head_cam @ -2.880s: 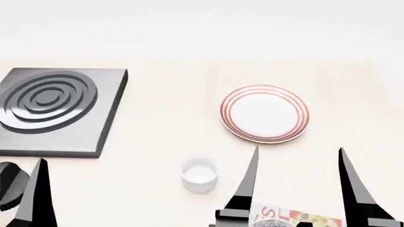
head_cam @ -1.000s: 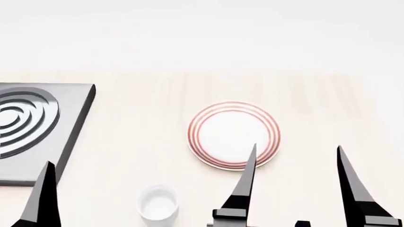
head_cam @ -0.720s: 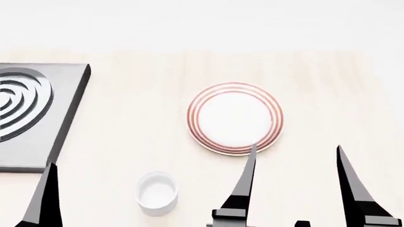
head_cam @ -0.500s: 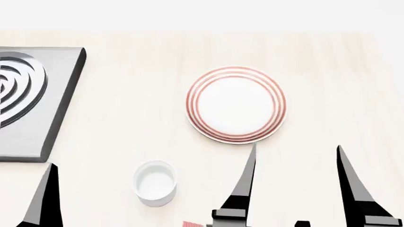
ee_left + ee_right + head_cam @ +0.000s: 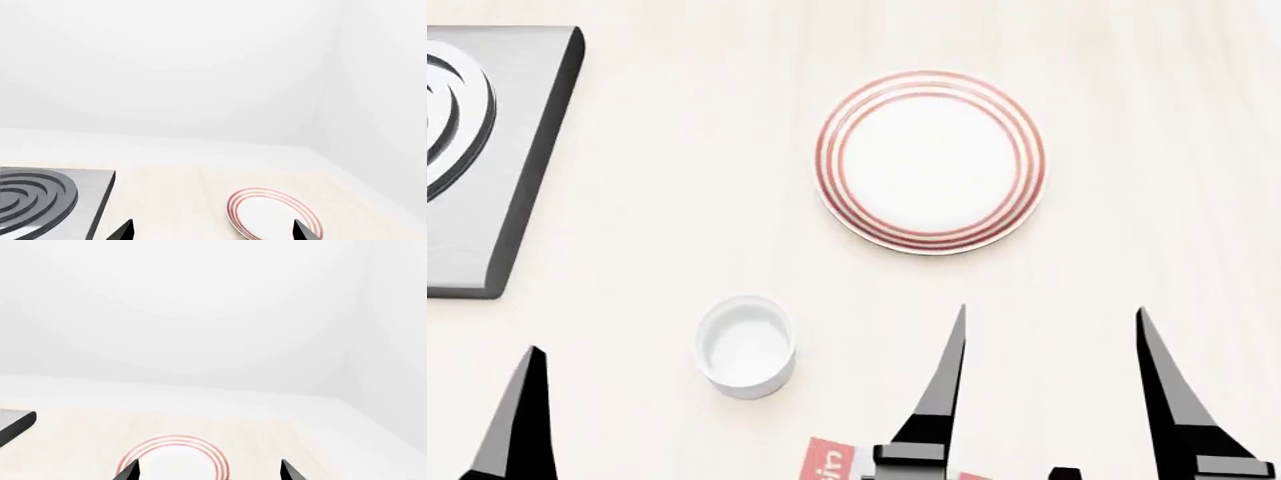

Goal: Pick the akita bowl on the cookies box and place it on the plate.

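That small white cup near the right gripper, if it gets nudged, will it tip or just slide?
The white cup looks about as tall as it is wide, so probably slides rather than tips. Its smooth sides on the smooth table suggest easy skidding. It appears empty, likely light.

text: none legible | cookies box (image 5: 825, 464): red corner, lettering too cropped to read

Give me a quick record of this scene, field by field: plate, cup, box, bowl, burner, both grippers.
plate: white with red rings, nothing on it, far side of table
cup: plain white, upright, nearer than the plate and to its left
cookies box: only a red corner shows at the head view's bottom edge
bowl: not in view
burner: grey slab with rings, far left
left gripper: open, holding nothing
right gripper: open, holding nothing
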Robot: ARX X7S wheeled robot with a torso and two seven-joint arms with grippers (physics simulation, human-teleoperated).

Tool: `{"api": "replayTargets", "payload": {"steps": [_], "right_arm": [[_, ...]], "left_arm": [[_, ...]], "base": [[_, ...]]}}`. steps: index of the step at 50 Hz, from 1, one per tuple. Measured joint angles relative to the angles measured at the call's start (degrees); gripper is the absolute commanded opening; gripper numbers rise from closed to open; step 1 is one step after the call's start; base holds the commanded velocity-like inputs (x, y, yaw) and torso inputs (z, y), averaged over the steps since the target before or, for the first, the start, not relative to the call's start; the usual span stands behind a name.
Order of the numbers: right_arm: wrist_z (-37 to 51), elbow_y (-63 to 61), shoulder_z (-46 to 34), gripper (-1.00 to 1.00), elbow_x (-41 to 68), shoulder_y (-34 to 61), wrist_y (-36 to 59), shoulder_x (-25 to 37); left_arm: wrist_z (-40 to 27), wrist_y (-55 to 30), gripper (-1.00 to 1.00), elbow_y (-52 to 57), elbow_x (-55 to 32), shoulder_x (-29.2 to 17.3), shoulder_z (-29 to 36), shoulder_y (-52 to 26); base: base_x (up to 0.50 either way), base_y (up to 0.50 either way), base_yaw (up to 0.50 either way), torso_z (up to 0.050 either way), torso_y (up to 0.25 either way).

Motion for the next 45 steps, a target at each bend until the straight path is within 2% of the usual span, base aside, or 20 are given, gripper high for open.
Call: {"api": "replayTargets", "payload": {"steps": [12,31,36,45], "right_arm": [[0.3,-0.6,0.6,1.00,1.5,0.2,1.7,0.2],[-1.4,-5.6,5.9,1.00,13.8,-0.3,11.0,1.4],[2.2,-7.3,6.0,1.00,19.9,-0.9,13.3,5.0],[13.9,-8.9,1.4,1.00,32.3,-0.6,10.6,16.5]], "left_arm": [[-0.3,0.5,1.00,-0.5,-1.1,-0.4,0.1,0.0],[-1.0,0.4,1.00,-1.4,-2.0,-0.9,1.0,-0.3],[-1.1,0.6,1.00,-1.6,-2.1,-1.0,1.2,-0.4],[-1.2,0.9,1.00,-1.9,-2.3,-1.2,1.5,-0.4]], "base": [[0.00,0.00,0.00,0.000,0.000],[0.00,0.00,0.00,0.000,0.000],[0.00,0.00,0.00,0.000,0.000],[0.00,0.00,0.00,0.000,0.000]]}}
